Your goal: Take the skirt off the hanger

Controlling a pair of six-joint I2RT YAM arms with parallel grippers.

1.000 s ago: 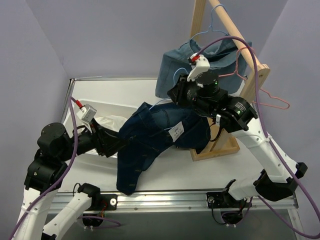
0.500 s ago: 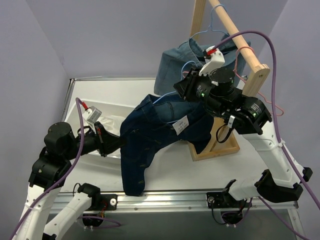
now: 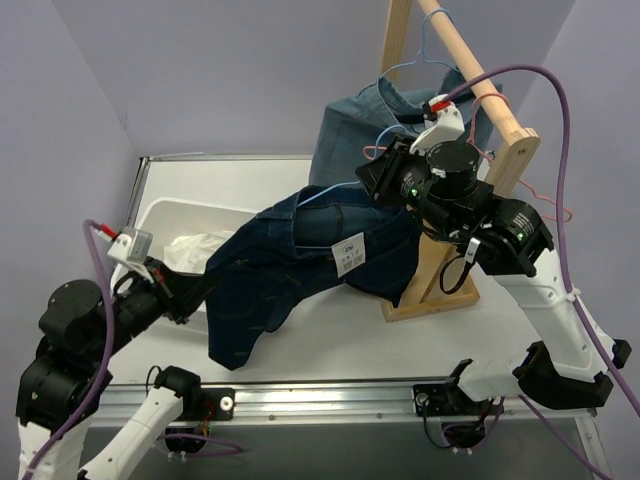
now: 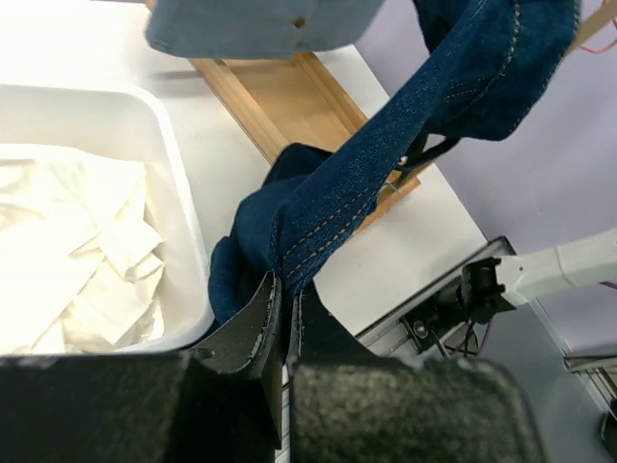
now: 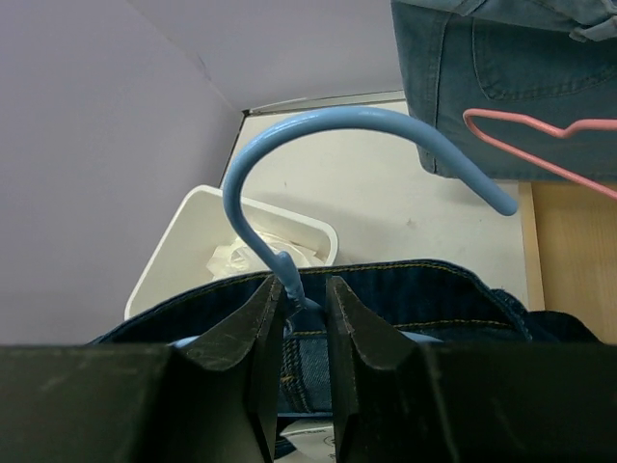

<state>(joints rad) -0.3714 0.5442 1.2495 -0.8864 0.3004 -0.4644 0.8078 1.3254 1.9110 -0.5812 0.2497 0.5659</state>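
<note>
Left gripper point(image 4: 286, 297): jaws closed, pinching a stitched fold of the dark-blue denim garment point(image 4: 386, 145) between the fingers, held up high near the white bin point(image 4: 178, 193).
Right gripper point(image 5: 304, 294): jaws closed on the neck of a light-blue hanger point(image 5: 328, 121), just below its hook, held up above the table point(image 3: 330, 340).
Dark-blue denim garment: its waistband hangs on the light-blue hanger under the right gripper. From there the cloth stretches in a taut band down and across to the left gripper, with a white tag showing on its front.
Skirt point(image 4: 67, 241): white, crumpled, lying inside the bin, apart from both grippers.
Pink hanger point(image 5: 540, 157): at the wooden rack point(image 3: 500, 110), just beside the light-blue denim shirt point(image 3: 345, 135), well apart from the skirt.
Denim shirt: hanging from the rack's rail, behind the right gripper.
Bin: on the left of the table, its near edge partly covered by the dark denim.
</note>
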